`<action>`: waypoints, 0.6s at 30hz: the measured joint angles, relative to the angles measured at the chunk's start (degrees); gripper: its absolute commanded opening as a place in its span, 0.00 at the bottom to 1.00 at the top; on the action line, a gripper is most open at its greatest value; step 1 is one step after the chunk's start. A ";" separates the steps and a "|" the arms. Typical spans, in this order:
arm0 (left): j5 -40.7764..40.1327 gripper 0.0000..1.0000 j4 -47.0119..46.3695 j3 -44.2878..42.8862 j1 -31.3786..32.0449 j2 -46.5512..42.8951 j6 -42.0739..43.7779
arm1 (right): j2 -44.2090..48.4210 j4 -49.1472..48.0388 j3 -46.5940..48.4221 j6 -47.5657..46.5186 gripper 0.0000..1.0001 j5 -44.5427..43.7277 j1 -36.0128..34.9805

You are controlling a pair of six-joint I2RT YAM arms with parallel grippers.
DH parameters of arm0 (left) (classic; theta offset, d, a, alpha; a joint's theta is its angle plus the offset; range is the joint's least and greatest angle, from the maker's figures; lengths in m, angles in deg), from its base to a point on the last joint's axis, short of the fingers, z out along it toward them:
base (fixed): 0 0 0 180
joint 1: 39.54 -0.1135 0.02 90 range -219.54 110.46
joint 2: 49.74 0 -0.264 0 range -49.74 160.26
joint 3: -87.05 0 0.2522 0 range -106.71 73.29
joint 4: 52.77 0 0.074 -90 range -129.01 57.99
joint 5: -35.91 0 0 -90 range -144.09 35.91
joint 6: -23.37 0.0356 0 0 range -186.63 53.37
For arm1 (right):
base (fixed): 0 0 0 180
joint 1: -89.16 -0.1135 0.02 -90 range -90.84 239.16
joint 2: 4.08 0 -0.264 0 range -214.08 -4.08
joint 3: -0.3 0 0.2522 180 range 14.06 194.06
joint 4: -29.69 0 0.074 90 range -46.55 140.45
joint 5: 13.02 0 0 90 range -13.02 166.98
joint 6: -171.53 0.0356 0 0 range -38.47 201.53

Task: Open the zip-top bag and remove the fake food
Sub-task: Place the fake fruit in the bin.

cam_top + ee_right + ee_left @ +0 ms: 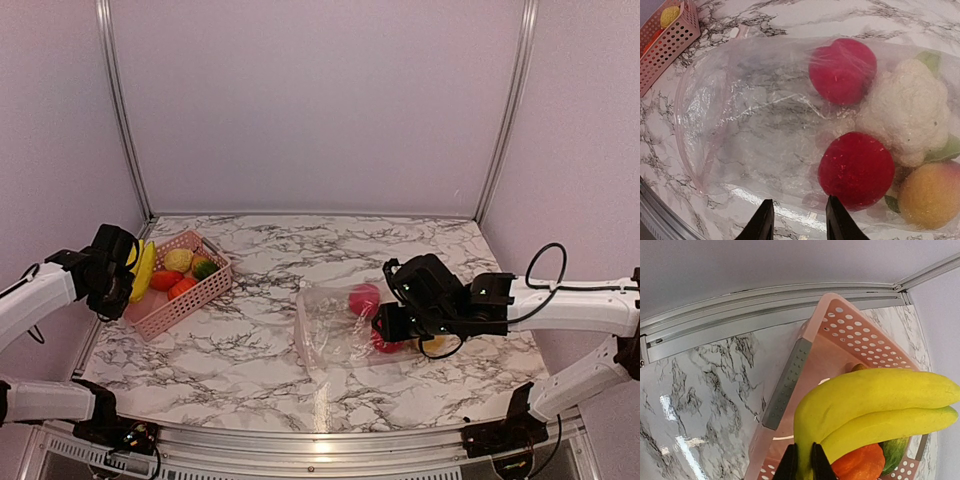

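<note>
Marbled table [260, 260] carries the zip-top bag [325, 340] near its middle, mouth seemingly agape toward 9 o'clock, and the pink basket [190, 305] out at 9 o'clock. Left tool [803, 466] is pinched tight on the bananas [875, 400] above that basket, so unloading looks well along. Right tool [800, 222] hovers over the bag's 3 o'clock end, fingers parted, gripping nothing I can see. Next, I'd guess: drop the bananas, then fetch the fake food [855, 170] left inside, cauliflower [907, 107] included; clinging plastic could get in the way.
</note>
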 measured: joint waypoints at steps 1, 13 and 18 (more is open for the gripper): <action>0.24 0.00 0.24 0.55 0.00 -0.22 -2.29 | 0.09 0.00 -0.04 0.02 0.35 0.00 0.00; 2.25 0.32 0.63 2.47 0.00 -1.05 -14.16 | 1.42 -0.07 -0.68 0.04 0.35 -0.02 0.00; 2.82 0.51 0.96 2.49 0.00 -1.05 -14.03 | 1.51 -0.07 -0.70 0.04 0.34 -0.02 0.00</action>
